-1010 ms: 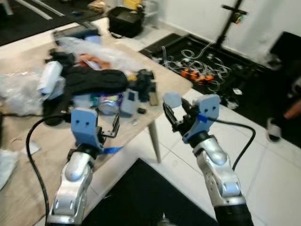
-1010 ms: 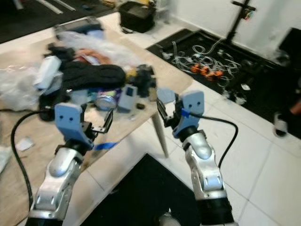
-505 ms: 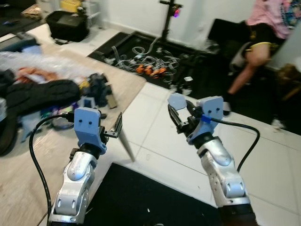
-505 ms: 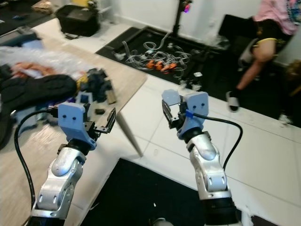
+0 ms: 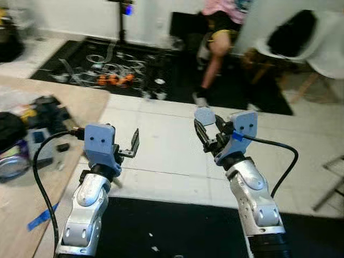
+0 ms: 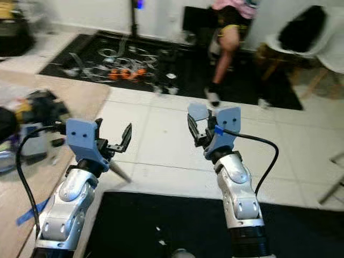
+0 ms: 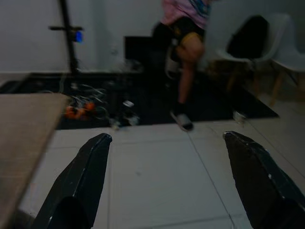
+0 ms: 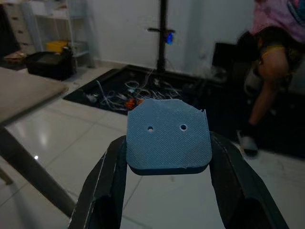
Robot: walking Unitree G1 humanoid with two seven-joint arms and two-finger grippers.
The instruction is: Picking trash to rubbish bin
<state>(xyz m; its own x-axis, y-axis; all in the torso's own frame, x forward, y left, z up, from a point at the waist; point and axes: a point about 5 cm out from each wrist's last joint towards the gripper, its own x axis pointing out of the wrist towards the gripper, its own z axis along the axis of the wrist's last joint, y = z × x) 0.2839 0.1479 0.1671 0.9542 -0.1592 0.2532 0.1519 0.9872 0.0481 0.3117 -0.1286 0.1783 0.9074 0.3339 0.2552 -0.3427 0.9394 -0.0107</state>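
Right gripper (image 8: 167,157) clamps blue plate (image 8: 168,138) — underside hidden.

Count: 2 grippers up, left gripper (image 5: 134,144) and right gripper (image 5: 208,131), 2 black fingers (image 7: 86,179) each. 1 blue plastic piece (image 8: 168,136), with 2 small holes. 1 wooden surface (image 5: 80,105) with a clutter pile (image 5: 37,121), items too blurred to count; 1 can (image 5: 12,164) legible, 1 strip of blue tape (image 5: 40,217). 1 person (image 5: 223,32) seated. 2 white chairs (image 7: 286,45) in the left wrist view. 1 black stand (image 6: 134,19). 1 tangle of cables (image 5: 102,75) on 1 dark mat.
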